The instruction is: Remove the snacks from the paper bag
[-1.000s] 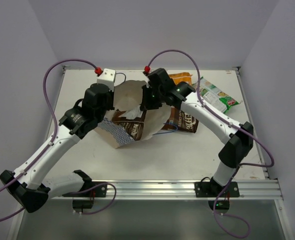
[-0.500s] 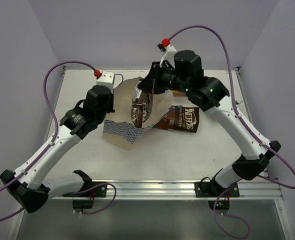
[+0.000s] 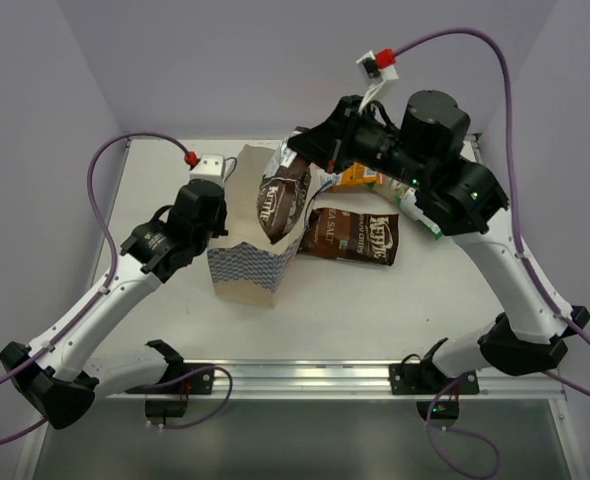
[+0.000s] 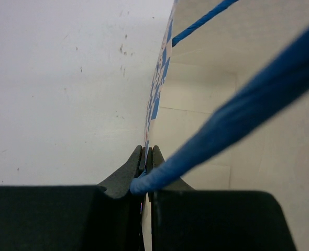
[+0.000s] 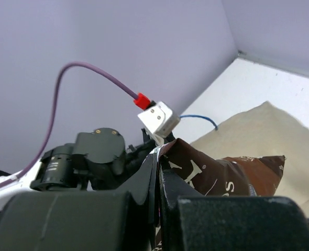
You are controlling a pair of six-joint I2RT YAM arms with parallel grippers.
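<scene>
A white table (image 3: 355, 310) is enclosed on three sides by plain pale lilac walls: a back wall (image 3: 225, 60), a left wall (image 3: 25, 150) and a right wall (image 3: 575, 110). The tabletop is found to be matt, and small dark specks (image 4: 124, 49) are noted on it in the left wrist view. A ribbed aluminium rail (image 3: 315, 378) is fitted along the near edge, and a grey surface (image 3: 305, 445) is seen below it. The lighting is judged even and diffuse; only soft shadows are cast on the tabletop
</scene>
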